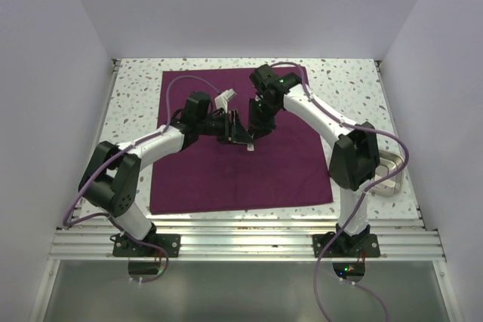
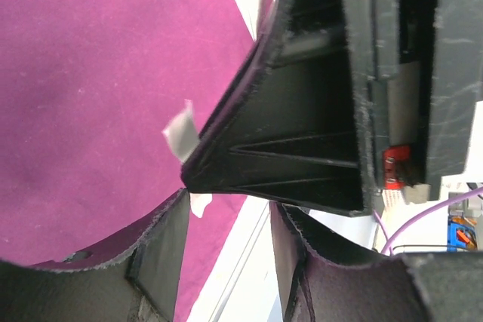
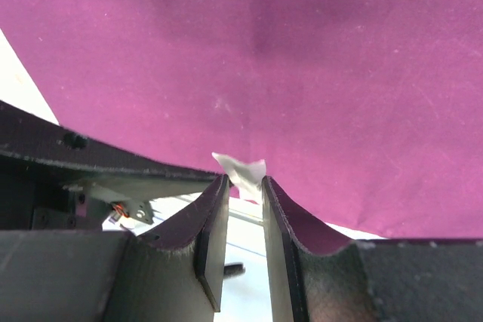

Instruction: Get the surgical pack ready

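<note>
Table: the speckled table held everything, with both arms fixed at its near edge.
Cloth: the purple cloth lay flat and spread out in the middle of the table. I think it lay open so the pack's things could go on it and be wrapped up.
Tray: the steel tray sat on the table off the right side of the cloth, not on it yet.
Right gripper: the right gripper hung over the middle of the cloth. Its fingers were narrow and pinched a small white pad at the tips.
Left gripper: the left gripper had its fingers apart with nothing in them. Its tips were right next to the right gripper's tip. I think it was there to help with the pad.
Pad place: the pad was up in the right gripper, well above the cloth.
Hidden: the right arm covered part of the tray, so I could not tell what was in it.
Hard to see: white showed in two spots by the right gripper's tip in the left wrist view. I could not tell if that was one pad or two.
Not found: no scissors showed in any view.
Far off: a white bit by the left wrist was too small to name.
</note>
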Tool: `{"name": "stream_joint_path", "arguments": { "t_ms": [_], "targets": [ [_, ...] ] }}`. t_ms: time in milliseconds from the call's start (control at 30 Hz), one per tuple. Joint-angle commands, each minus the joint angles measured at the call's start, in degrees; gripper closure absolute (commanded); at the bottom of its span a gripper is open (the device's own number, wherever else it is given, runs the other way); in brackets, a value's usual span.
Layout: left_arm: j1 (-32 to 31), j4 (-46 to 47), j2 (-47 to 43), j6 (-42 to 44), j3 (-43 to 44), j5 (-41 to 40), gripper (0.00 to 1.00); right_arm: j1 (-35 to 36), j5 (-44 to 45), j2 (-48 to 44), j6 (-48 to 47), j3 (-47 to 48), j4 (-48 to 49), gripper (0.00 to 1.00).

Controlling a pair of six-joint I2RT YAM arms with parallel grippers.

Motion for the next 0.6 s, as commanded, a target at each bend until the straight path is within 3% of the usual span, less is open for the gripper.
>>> {"name": "stream_joint_path", "arguments": {
  "t_ms": [0,400,567],
  "targets": [
    [0.8,-0.9,-0.2,2.4,1.5,-0.8,0.5,-0.1,-1.9,-4.0,1.1,-0.4,0.6,0.72],
    [1.4,-9.2,-3.6,7.3,2.8,-5.9,0.46,-0.4,-0.9,-4.3,0.0,-2.3,0.8,0.72],
    [3.1,-14.2,-5.2,8.8,2.5,-12.3,0.47,-0.2,-0.2,-2.1,-2.6,-2.3,0.9,0.67]
  ]
}}
